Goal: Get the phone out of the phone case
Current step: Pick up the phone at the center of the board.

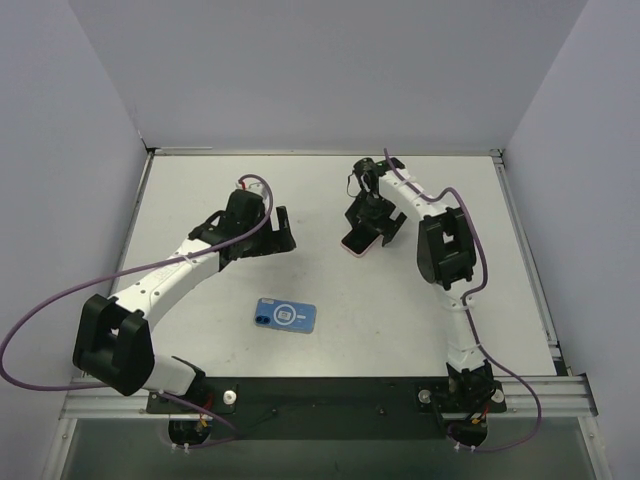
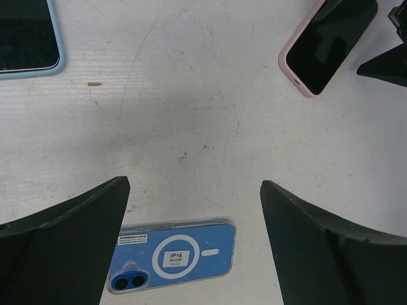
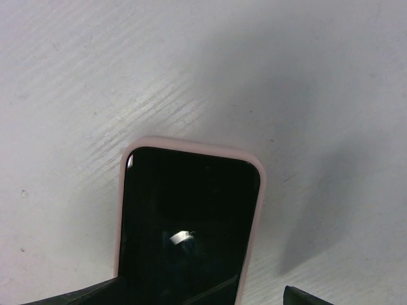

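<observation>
1. While its two dark fingers [image 2: 76,235] stand wide apart and hold nothing, the left gripper [image 2: 194,187] hovers on the far side of the blue phone in a clear plastic case [image 1: 285,315], which lies back-up on the white table [image 1: 420,330].
2. Farther back and to the right of that blue phone lies the black-screened phone [image 3: 191,222], screen up, seated in its pale pink case [image 3: 191,142].
3. Further right of the blue phone, the right gripper [image 1: 368,226] sits over the pink case's far end, released. One finger is above the screen and the other is just off the case's edge.
</observation>
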`<state>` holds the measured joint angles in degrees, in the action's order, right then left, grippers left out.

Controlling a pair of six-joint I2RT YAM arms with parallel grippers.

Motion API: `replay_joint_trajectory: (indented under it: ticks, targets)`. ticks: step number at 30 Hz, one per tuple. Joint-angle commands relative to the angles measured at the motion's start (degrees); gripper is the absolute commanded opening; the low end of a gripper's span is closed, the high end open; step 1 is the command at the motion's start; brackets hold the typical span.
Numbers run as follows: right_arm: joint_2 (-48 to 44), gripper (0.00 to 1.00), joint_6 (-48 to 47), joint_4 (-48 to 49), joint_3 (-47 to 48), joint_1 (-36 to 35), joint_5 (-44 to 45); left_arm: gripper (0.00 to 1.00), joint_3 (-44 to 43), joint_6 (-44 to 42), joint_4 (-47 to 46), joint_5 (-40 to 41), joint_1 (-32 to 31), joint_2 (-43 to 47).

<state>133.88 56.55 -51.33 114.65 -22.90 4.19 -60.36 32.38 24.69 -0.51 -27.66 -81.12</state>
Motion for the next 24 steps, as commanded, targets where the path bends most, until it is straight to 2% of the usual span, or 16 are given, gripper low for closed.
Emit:
replay_joint_trajectory:
  ticks: [1, 14, 18, 24]
  targets:
    - [1.6, 1.0, 0.0, -3.3, 2.9, 0.5, 0.4, 0.96, -2.1, 0.6, -3.3, 0.1, 0.0, 1.7]
    - [2.3, 1.0, -5.5, -3.8, 4.5, 2.1, -0.8, 0.96, -2.8, -0.3, -1.7, 0.1, -0.1, 3.5]
    - [4.0, 1.0, -11.8, -2.5, 7.2, 3.6, -5.5, 0.96, -1.7, -0.4, -2.3, 1.3, -0.1, 4.6]
    - [4.2, 1.0, -17.5, -1.8, 8.3, 4.0, -2.3, 0.96, -1.9, -0.3, -2.1, 1.0, -0.1, 4.6]
